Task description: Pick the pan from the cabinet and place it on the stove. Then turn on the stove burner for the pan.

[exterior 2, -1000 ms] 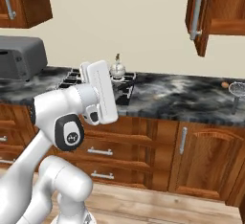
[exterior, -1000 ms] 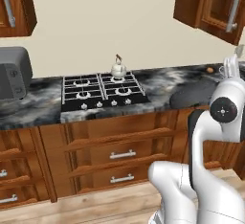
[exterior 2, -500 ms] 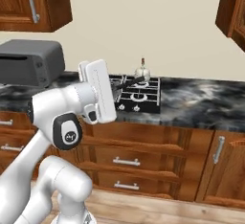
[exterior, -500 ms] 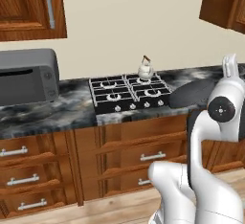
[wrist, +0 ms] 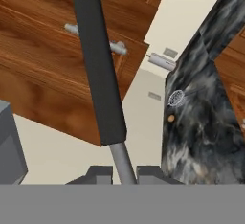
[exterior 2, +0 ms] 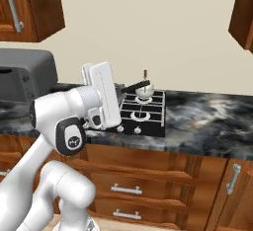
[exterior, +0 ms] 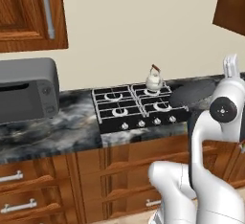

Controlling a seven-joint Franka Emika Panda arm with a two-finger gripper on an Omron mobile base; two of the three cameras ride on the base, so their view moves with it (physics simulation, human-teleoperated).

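Because the pan has to be carried by its handle, the gripper (wrist: 125, 173) is clamped on exactly that. In the hand view its two dark tips stand close on either side of a thin grey stem, and the stem widens into the long dark grip that runs away up the picture. I judge the hold to be at the very root of the handle. That would let the weight of the pan hang near the fingers rather than far out on a lever. The pan (exterior: 191, 94) shows in the left base view as a dark round disc beside the upper arm, roughly level and up in the air. It hangs just right of the stove (exterior: 136, 106), over the marbled counter and not over a burner. In the right base view its dark handle (exterior 2: 134, 85) juts from behind the white hand toward the small white kettle (exterior 2: 144, 90). The kettle sits on a rear burner, so the pan will most likely need one of the free burners, probably a front one near the row of silver knobs. Further out, the grey microwave (exterior: 26, 91) stands on the counter left of the stove. The reddish-brown cabinet (exterior: 28, 12) hangs above the microwave, well apart from the pan. The placing on the grate and the turning of a knob are both not yet done. Beyond the handle, the hand view shows a silver mesh strainer (wrist: 176, 97) lying on the counter (wrist: 201, 137).
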